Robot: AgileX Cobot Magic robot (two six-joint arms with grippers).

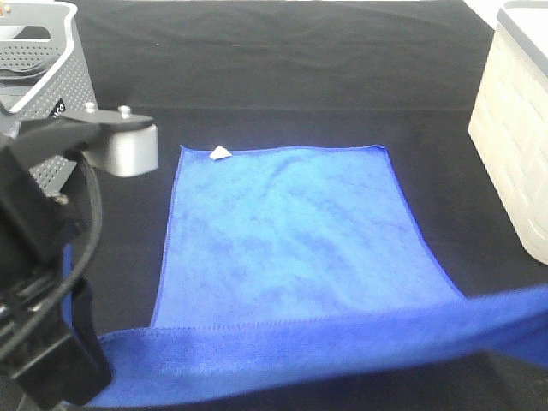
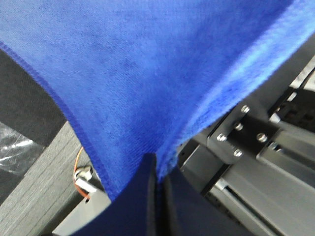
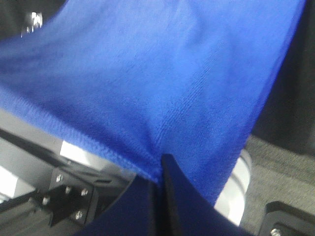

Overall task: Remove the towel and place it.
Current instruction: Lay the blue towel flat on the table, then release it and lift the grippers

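Large rectangular microfibre towel (image 1: 282, 231): bright royal blue, darker stitched edges. small fabric tag (image 1: 220, 153) at its upper-left corner: white. cloth-covered surface (image 1: 282, 77): plain black. perforated plastic basket (image 1: 73, 77), upper left: grey, dotted holes. plastic bin (image 1: 514, 145), right edge: cream, brick-relief pattern.

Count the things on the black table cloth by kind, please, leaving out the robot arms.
Bright blue rectangular microfibre towel: 1
Grey perforated plastic basket: 1
Cream plastic box with brick pattern: 1
Total: 3
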